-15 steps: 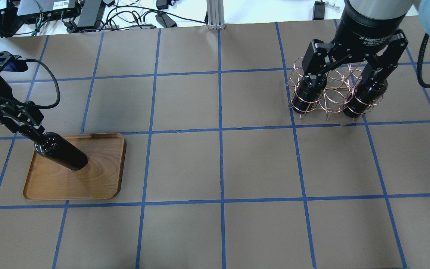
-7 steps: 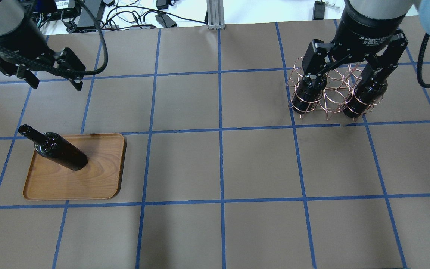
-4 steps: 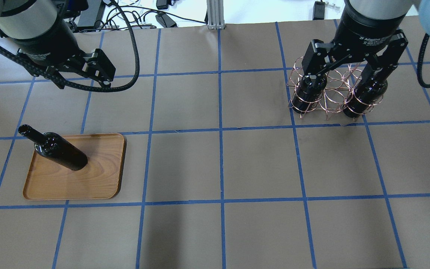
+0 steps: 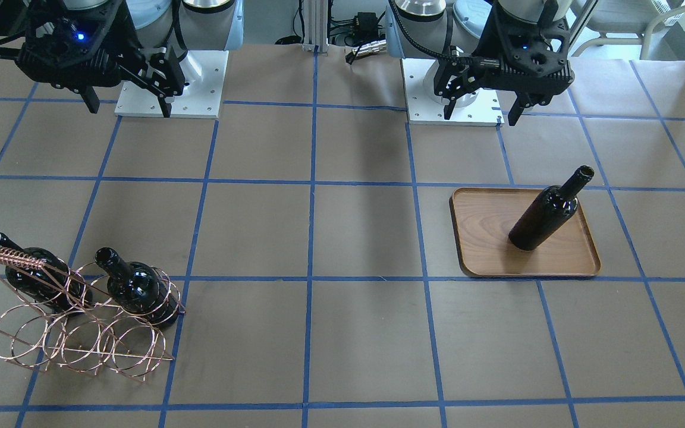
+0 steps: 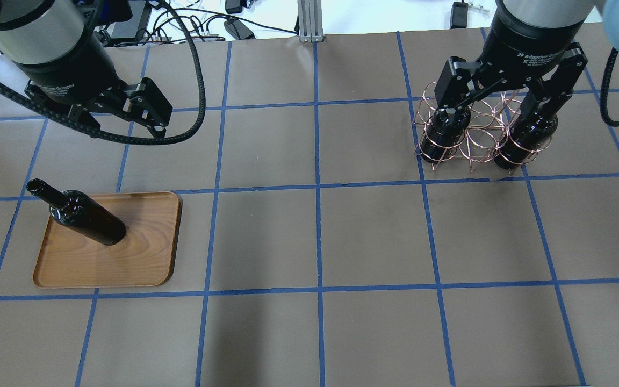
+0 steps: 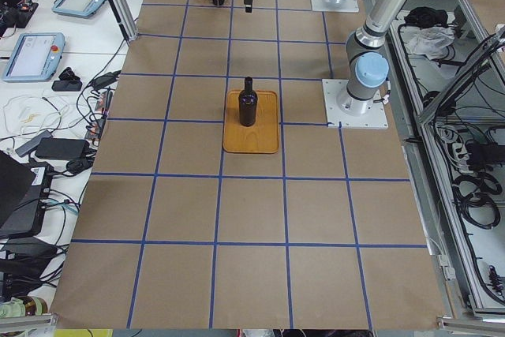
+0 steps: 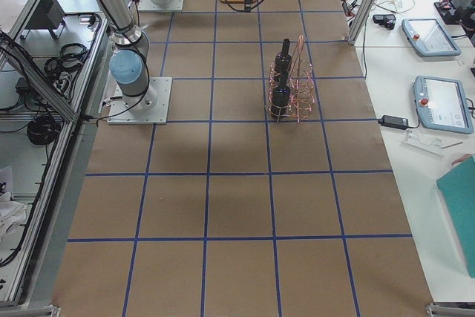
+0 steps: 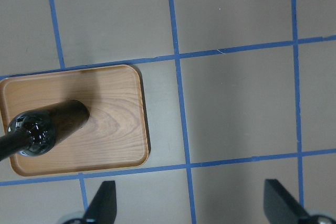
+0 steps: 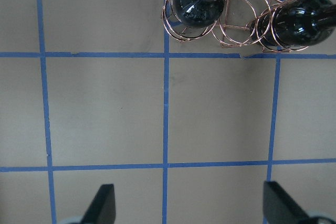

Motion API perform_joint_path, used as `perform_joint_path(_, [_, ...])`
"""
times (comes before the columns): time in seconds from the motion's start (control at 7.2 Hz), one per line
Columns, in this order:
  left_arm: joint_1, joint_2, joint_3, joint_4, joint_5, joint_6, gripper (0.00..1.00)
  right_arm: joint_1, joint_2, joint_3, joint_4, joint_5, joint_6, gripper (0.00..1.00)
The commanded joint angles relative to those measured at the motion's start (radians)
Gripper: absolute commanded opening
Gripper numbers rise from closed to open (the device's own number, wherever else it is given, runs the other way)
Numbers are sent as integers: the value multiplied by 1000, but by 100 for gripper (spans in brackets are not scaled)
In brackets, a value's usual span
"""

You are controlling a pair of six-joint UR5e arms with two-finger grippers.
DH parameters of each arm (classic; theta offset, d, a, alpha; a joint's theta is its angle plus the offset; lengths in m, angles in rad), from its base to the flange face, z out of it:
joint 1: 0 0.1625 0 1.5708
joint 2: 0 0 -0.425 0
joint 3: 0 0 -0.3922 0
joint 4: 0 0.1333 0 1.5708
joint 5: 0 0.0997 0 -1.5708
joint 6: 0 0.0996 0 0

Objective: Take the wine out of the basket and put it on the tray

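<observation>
Done: one wine point(image 5: 86, 217) stands on the tray point(image 5: 143, 260), free of both arms, so the placing looks complete for this bottle.
Left to do: two more bottles point(image 4: 27, 276) point(image 4: 137, 291) sit in the basket point(image 4: 75, 336). If the task means all three, about a third is done; if it means one, nothing is left but clearing the arm.
Wine place: its base rests on bare wood near the middle of the tray, inside the rim, on the robot's left half of the surface point(image 5: 315, 242).
Wine axis: upright, long axis vertical, base down and mouth up. The side view shows it straight; the slant in the overhead and front views reads as camera angle only.
Left gripper point(image 4: 481, 112): jaws spread wide with nothing between them, raised and well apart from the wine; its wrist view looks down on bottle and tray off to one side.
Right gripper point(image 4: 128, 106): jaws likewise spread and empty, held high, with the basket at the top edge of its wrist view.
Basket bottles: both upright in the wire rings, necks up.
</observation>
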Motion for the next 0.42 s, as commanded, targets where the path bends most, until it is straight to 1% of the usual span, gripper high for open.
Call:
perform_joint_path(0.0, [1,-3,-24,6,-11,1,100,0,0,0,-1,1,0,100])
perform_joint_path(0.28, [3,7,-35,9,-13,10,100,0,0,0,0,1,0,100])
